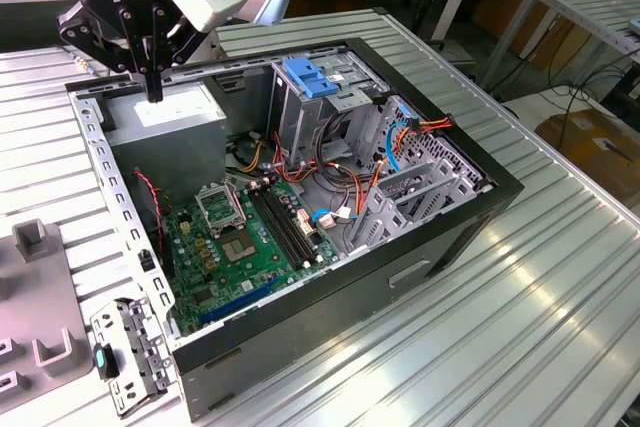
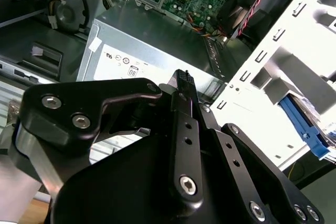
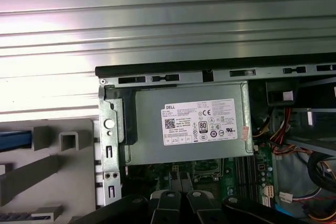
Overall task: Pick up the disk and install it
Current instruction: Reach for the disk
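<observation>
My gripper [image 1: 153, 93] hangs shut with nothing between its fingers, just above the grey power-supply box [image 1: 165, 112] in the back corner of the open computer case [image 1: 400, 277]. In the second wrist view the gripper [image 2: 184, 75] shows as black fingers pressed together over that box [image 2: 152, 45]. A blue plastic rail with a light edge beside it, apparently the disk [image 2: 303, 128], lies outside the case's perforated wall. The first wrist view shows the same blue strip of the disk [image 3: 13, 141] by a grey fixture [image 3: 52, 166].
A tall metal cage with a blue latch [image 1: 312, 77] stands mid-case, with the green motherboard [image 1: 245, 237] and loose cables around it. A metal bracket [image 1: 128, 352] and grey fixture blocks [image 1: 35, 247] lie on the ribbed metal table [image 1: 520, 327] at the exterior view's left.
</observation>
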`<state>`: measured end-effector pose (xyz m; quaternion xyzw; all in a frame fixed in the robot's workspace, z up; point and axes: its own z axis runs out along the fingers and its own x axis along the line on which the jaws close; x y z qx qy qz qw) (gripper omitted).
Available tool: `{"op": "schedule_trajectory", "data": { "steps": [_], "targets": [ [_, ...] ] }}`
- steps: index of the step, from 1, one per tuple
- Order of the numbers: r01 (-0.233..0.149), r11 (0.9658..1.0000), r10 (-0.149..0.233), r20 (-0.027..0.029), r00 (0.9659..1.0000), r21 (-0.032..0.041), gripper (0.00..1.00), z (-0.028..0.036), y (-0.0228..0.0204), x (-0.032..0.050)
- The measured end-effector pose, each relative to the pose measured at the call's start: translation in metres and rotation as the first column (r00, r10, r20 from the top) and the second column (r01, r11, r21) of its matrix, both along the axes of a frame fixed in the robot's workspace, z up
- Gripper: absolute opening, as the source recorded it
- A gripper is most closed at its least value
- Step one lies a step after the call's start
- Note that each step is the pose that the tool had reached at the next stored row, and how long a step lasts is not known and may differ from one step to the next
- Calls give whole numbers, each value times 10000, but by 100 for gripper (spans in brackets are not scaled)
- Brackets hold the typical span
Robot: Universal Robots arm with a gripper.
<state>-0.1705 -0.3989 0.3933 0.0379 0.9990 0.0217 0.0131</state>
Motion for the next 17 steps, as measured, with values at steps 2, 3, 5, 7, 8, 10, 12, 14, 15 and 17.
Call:
{"op": "schedule_trajectory", "data": {
  "steps": [2, 3, 5, 7, 8, 10, 12, 14, 15, 17],
  "targets": [
    [-1, 10000, 1, 0, 10000, 0, 11, 0, 0, -5],
    [-2, 10000, 2, 0, 10000, 0, 11, 0, 0, -5],
    [-1, 10000, 1, 0, 10000, 0, 11, 0, 0, -7],
    [-1, 10000, 1, 0, 10000, 0, 11, 0, 0, -7],
    [-1, 10000, 1, 0, 10000, 0, 11, 0, 0, -7],
    [0, 10000, 0, -1, 10000, 0, 11, 0, 0, -10],
    [0, 10000, 0, 0, 10000, 0, 11, 0, 0, -20],
    [-1, 10000, 1, 0, 10000, 0, 11, 0, 0, -39],
    [-1, 10000, 1, 0, 10000, 0, 11, 0, 0, -47],
    [-1, 10000, 1, 0, 10000, 0, 11, 0, 0, -70]
  ]
}}
